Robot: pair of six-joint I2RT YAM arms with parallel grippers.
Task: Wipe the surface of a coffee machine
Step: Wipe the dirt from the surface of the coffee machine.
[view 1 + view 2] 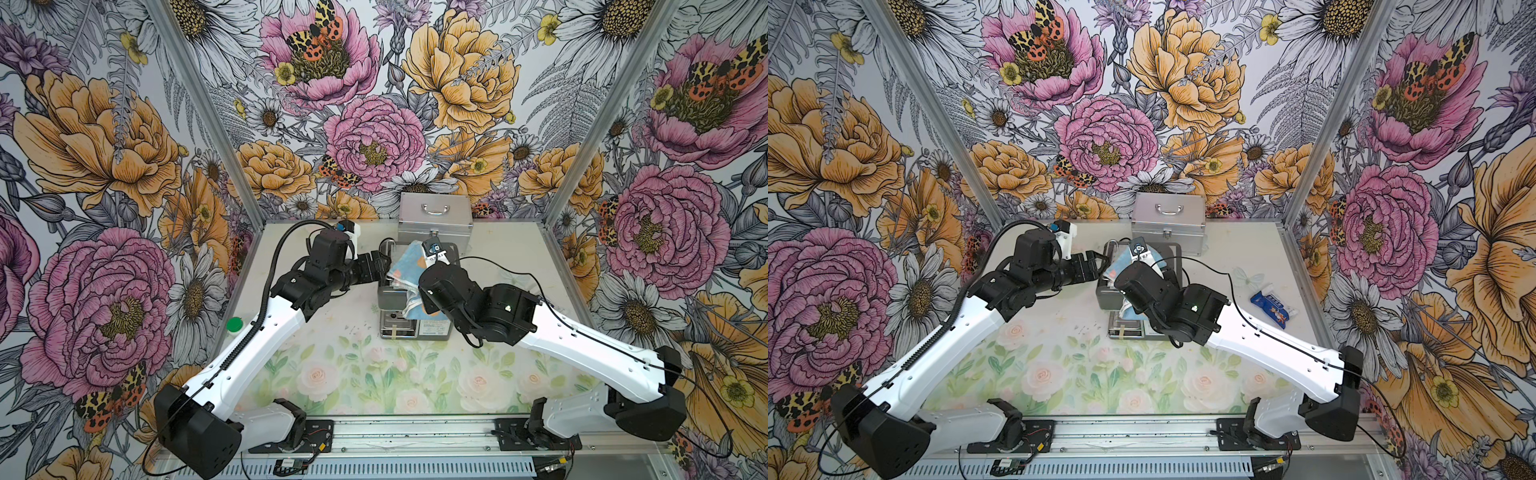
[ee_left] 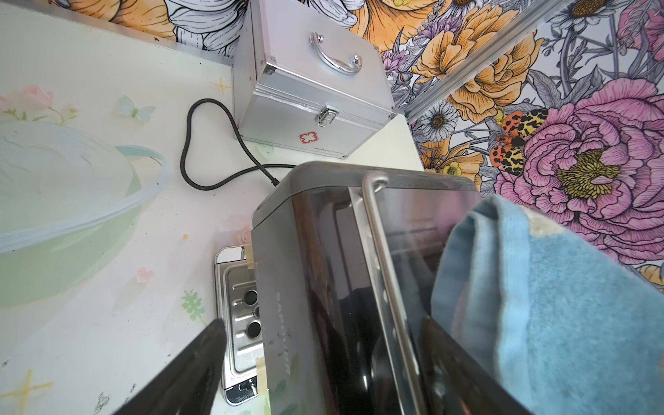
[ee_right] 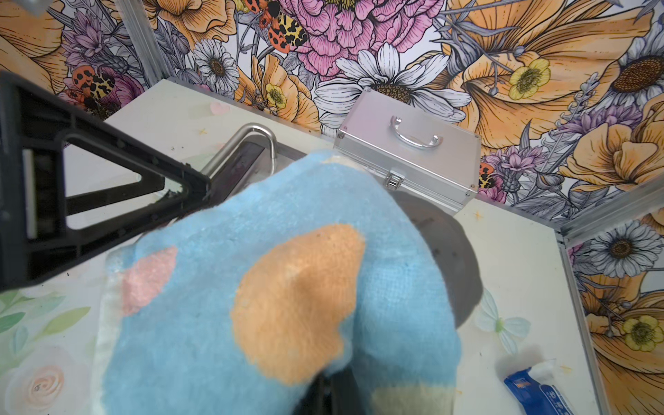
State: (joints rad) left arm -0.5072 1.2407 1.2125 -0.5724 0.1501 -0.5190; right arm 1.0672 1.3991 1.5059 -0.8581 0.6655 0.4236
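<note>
Plainly, the wiping is under way and not finished. From the near edge of the table both arms reach forward and inward, elbows out, their forearms converging on the coffee machine. It stands mid-table toward the far edge, with its drip tray facing the near edge.

The right arm comes in from the right edge, its wrist bent down over the machine's top. The right tool is buried under a blue towel with orange and pink spots. It is closed tight on a bunch of the towel, which covers much of the top and hangs down the front.

The left arm comes in nearly level from the left edge. The left tool stands wide open at the machine's upper left edge, by the steel rail. One finger hangs clear beside the side wall, and nothing is gripped as far as shows.

The top appears to be the part in hand. The left wall, part of the front and most of the drip tray lie uncovered and probably remain to be wiped. How clean any part is cannot be told.

Just behind the machine, at the far edge, sits an aluminium first-aid case, with a black power cord looped on the table beside it.
</note>
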